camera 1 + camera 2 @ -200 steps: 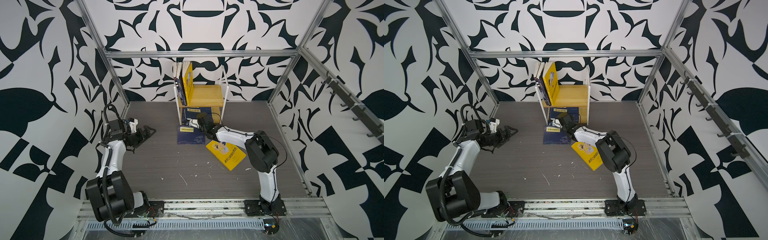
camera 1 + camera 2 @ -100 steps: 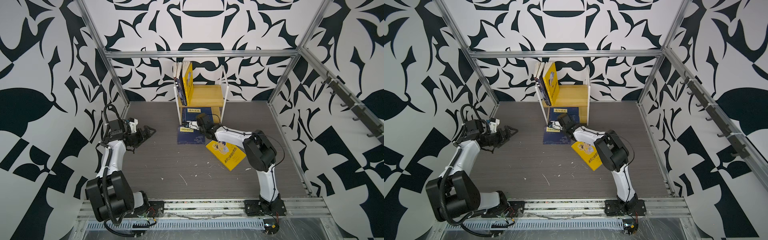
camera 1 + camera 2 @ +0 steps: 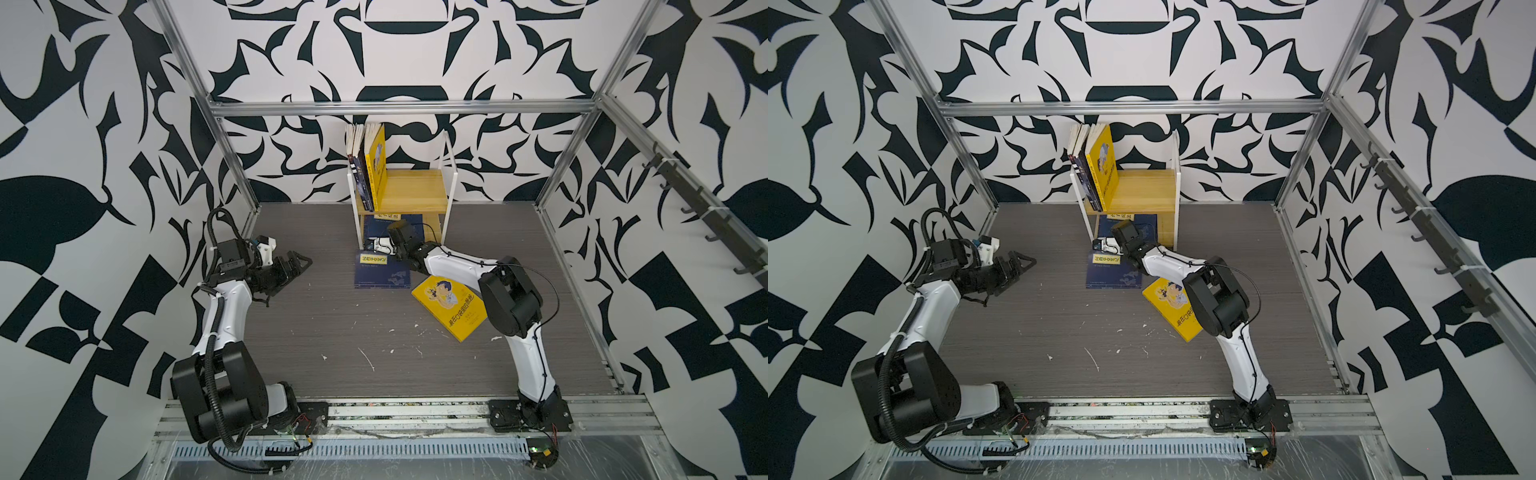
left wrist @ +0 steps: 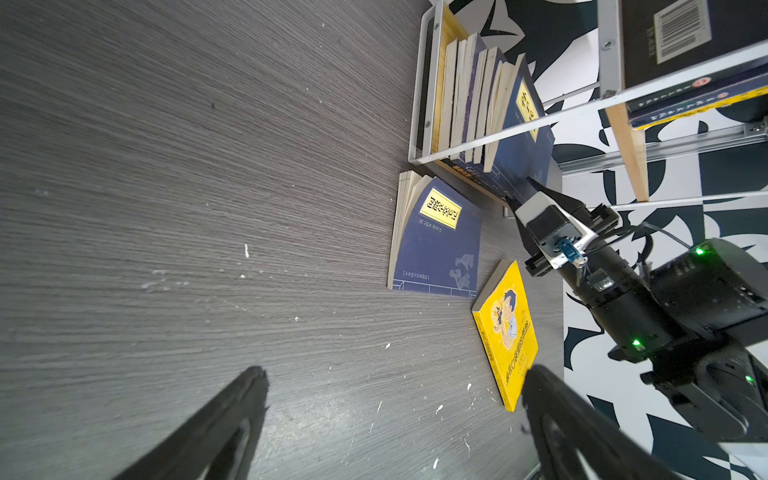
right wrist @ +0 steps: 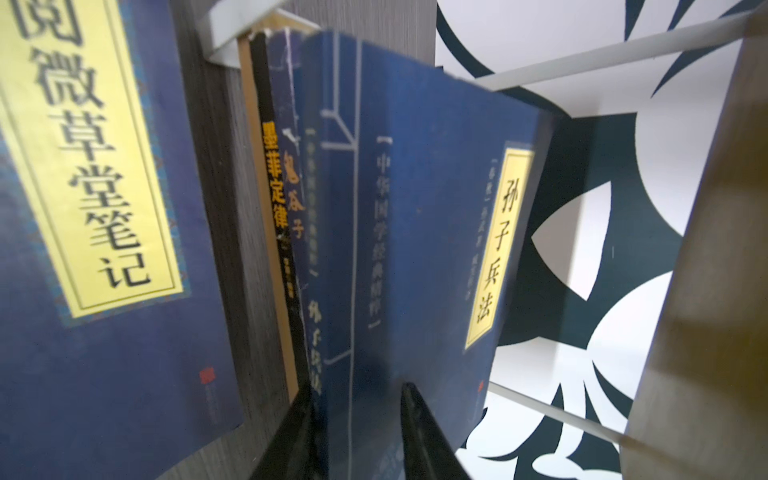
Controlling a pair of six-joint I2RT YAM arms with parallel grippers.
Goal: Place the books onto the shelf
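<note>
Your right gripper [image 5: 356, 388] at the lower tier of the shelf [image 3: 415, 191]; left gripper [image 4: 397, 374] spread wide.
The navy book [image 5: 436, 208] lies there, long axis across the shelf, spine frontward between the right jaws; clamped or loose, I cannot tell.

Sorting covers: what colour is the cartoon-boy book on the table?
The book is bright yellow, clearest in the left wrist view.

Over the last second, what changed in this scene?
The right gripper crept slightly toward the shelf, straddling a navy book in its lower tier; whether it grips is unclear. The left gripper, open, and the yellow book on the table stayed put.
</note>
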